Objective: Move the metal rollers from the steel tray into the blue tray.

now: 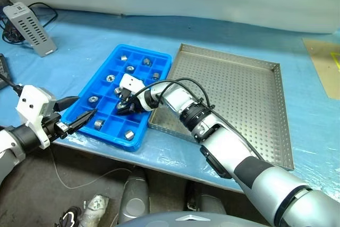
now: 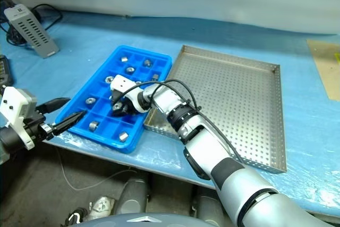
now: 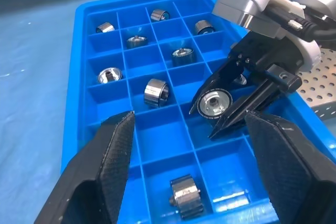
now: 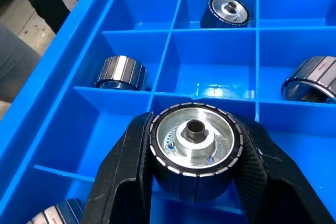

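While your right gripper [image 4: 193, 182] clamps a metal roller [image 4: 194, 150] just above an empty blue tray [image 1: 154, 115] compartment, lower it, release; left gripper [image 3: 191, 182] waits partly open, steel tray [image 1: 249, 99] emptied.

Shiny metal rollers [image 4: 195, 153], glossy plastic tray [image 4: 136, 3]

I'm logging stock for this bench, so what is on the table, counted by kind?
rollers: 12 in view, 11 lying in the blue tray and 1 held over it by the right gripper, which may hide more
trays: 2, the blue tray and the steel tray
grey box: 1
Total: 15
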